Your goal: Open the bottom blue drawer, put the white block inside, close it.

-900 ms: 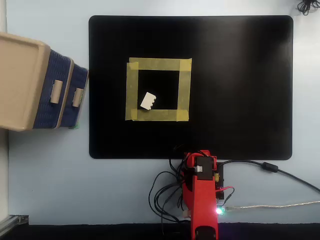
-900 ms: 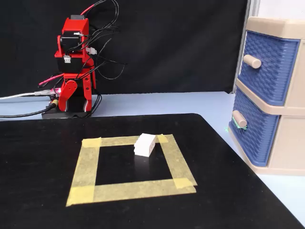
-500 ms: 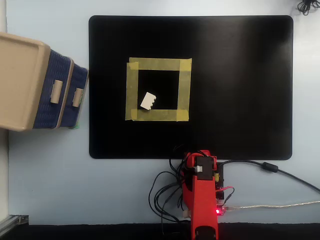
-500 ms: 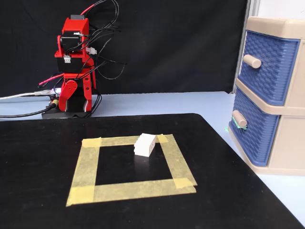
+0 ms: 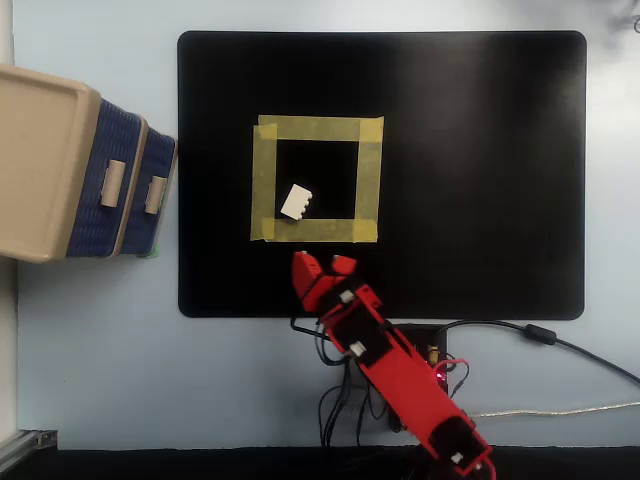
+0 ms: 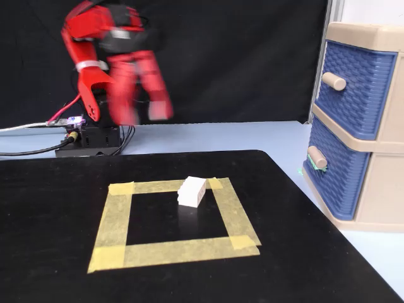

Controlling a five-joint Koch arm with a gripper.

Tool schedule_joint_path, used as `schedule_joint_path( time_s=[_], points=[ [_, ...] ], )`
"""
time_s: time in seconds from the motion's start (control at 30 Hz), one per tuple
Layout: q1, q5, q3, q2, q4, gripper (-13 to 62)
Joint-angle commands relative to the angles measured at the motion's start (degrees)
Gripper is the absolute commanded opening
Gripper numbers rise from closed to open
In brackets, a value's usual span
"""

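Observation:
The white block (image 5: 297, 202) (image 6: 192, 190) lies inside a yellow tape square (image 5: 316, 128) (image 6: 173, 250) on the black mat. The bottom blue drawer (image 5: 143, 222) (image 6: 341, 177) of the beige drawer unit is shut, its beige knob (image 5: 156, 194) (image 6: 317, 158) facing the mat. The top blue drawer (image 5: 95, 160) (image 6: 356, 82) is shut too. My red gripper (image 5: 322, 266) (image 6: 145, 115) is open and empty. It hangs above the mat's near edge by the arm's base, just short of the tape square and apart from the block.
The black mat (image 5: 480, 170) (image 6: 57, 240) covers most of the light blue table. The arm's base and cables (image 5: 500, 335) (image 6: 88, 136) sit at the mat's edge. The drawer unit (image 5: 40, 150) (image 6: 379, 208) stands off the mat at the left in the overhead view.

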Motion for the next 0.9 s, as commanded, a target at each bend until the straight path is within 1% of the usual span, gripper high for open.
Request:
schedule_joint_path(
  time_s=[0.0, 0.03, 0.07, 0.2, 0.3, 0.33, 0.4, 0.5, 0.63, 0.77, 0.87],
  points=[
    [-7.8, -21.1, 0.5, -7.5, -22.7, 33.6],
    [-8.2, -27.2, 1.5, -11.8, -33.1, 33.6],
    [-8.4, -29.5, 2.4, -14.0, -40.7, 33.5],
    [-8.9, -29.8, 9.5, -21.6, -76.3, 33.3],
    [-9.8, -29.7, 11.4, -32.7, -102.6, 33.4],
    [-10.0, -29.7, 11.2, -38.1, -110.4, 33.4],
    [-9.9, -29.6, 8.3, -45.4, -119.4, 33.4],
    [-9.8, -29.0, 0.2, -54.2, -123.0, 33.4],
    [-9.8, -26.5, -11.5, -61.5, -123.0, 33.4],
    [-9.7, -25.4, -20.1, -65.6, -120.3, 33.3],
    [-9.7, -25.0, -24.5, -66.5, -115.8, 33.1]
  ],
)
